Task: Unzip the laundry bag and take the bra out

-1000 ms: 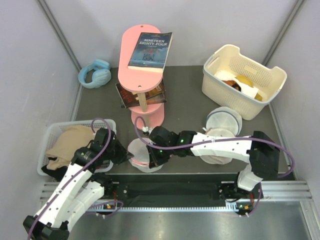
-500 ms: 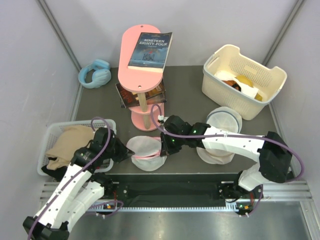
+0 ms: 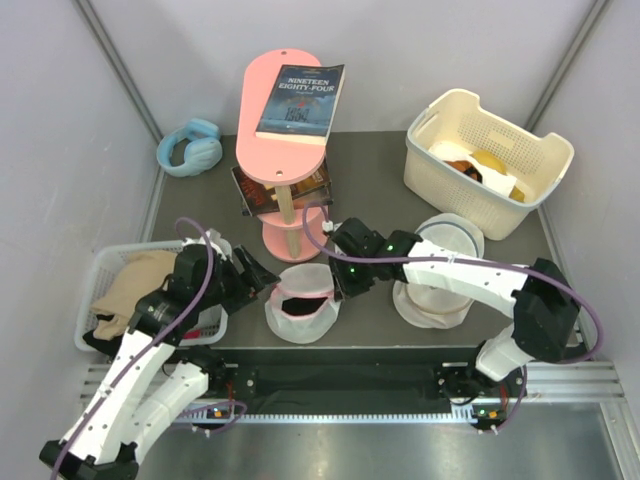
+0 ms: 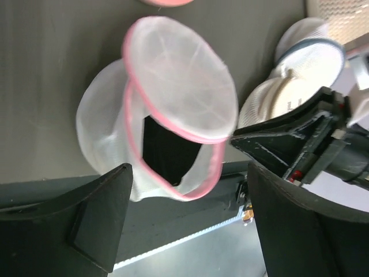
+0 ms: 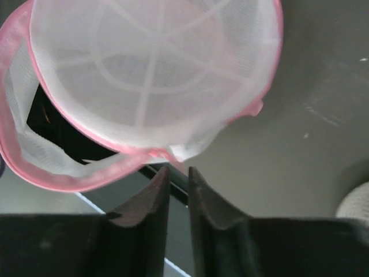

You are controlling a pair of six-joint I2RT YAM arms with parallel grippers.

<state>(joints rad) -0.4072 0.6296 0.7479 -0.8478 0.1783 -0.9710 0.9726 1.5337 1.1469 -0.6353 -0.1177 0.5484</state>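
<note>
Left claw (image 4: 187,176) has let go; laundry bag (image 3: 300,320) stands upright, mouth upward; right claw (image 5: 179,173) nearly clenched, grip unclear.

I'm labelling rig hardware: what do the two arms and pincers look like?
The left arm and right arm have white shells with black joints. A purple cable loops along each. The left pincer and right pincer are black, each with two wedge-shaped fingers.
</note>
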